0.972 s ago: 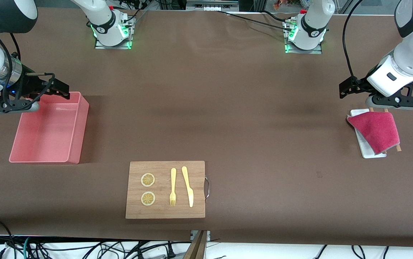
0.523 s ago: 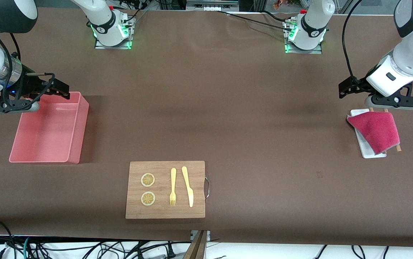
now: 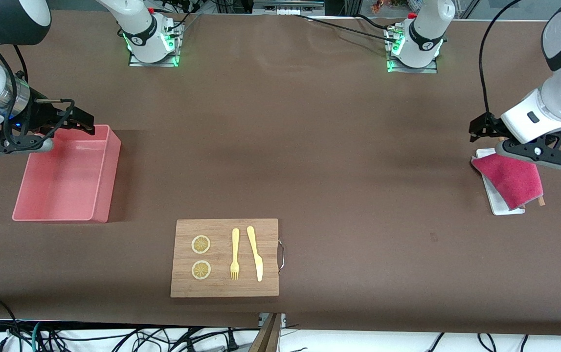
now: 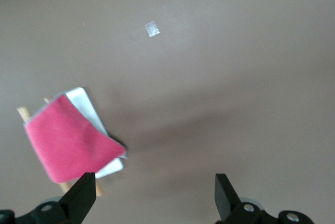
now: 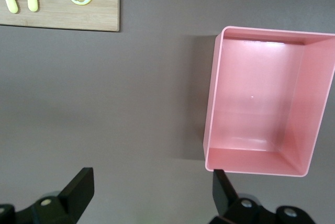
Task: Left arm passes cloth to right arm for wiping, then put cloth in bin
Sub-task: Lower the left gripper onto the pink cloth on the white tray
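The crimson-pink fuzzy square cloth [image 3: 511, 180] is seen lying draped over a narrow white rectangular tray [image 3: 498, 205] at the left arm's end of the brown table [image 3: 309, 146], with thin wooden sticks [image 3: 539, 199] showing from under its edge. The left gripper [image 3: 519, 145] is held in the air over the cloth's edge and the tray's end, and its fingers [image 4: 81, 199] are spread wide apart with nothing between them; in the left wrist view the cloth [image 4: 70, 141] is placed off to the side of one fingertip rather than between the two. The step in hand is judged to be the approach for the first pick-up. For this to be done well, the gripper should be shifted until the cloth's raised, free corner is centred between the fingertips, then lowered so that only fabric is pinched and the tray and sticks beneath are left untouched. A soft fuzzy cloth is expected to fold and sag, so a deep bite near a corner is advised, and a slow lift, lest the tray be dragged along. The right gripper [image 3: 45, 129] is kept waiting over the rim of the pale pink rectangular plastic bin [image 3: 106, 176], its fingers [image 5: 78, 190] likewise apart and empty. The bin [image 5: 212, 103] is seen to be empty.
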Action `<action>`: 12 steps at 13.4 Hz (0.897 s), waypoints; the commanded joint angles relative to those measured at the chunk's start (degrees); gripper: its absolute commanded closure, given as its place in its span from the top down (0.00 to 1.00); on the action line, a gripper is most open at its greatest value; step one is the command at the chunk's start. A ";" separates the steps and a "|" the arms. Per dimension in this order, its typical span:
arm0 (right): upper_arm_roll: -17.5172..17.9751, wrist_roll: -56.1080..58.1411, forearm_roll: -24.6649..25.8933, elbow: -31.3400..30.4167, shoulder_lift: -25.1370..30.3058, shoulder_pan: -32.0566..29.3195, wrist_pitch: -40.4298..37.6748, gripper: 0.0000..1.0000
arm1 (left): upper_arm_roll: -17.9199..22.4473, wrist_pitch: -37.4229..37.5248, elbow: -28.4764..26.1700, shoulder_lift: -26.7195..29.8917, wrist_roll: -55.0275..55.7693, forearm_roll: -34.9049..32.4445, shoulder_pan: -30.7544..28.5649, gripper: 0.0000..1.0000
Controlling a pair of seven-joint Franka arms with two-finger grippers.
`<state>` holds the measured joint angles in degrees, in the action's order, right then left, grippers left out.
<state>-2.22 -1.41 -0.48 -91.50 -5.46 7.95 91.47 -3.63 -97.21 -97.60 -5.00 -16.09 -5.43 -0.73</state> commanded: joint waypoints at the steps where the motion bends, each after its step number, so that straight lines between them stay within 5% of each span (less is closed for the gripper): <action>1: 0.11 -0.61 0.83 1.15 -0.34 0.14 -0.77 1.00 | 0.02 2.02 6.44 -5.71 -12.34 -2.48 -1.89 1.00; 5: 0.11 -0.61 0.83 1.15 -0.34 0.14 -0.77 1.00 | 0.02 1.41 12.95 -16.33 -32.04 -2.40 -7.08 1.00; 12: 0.11 -0.61 0.83 1.15 -0.34 0.14 -0.68 1.00 | 0.02 -12.91 15.16 -27.60 -34.80 -2.13 -10.16 1.00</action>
<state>-2.23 -1.41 -0.48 -91.40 -5.52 7.95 91.48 -3.20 -109.18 -84.88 -30.78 -49.37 -6.95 -9.75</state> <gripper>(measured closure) 0.000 0.000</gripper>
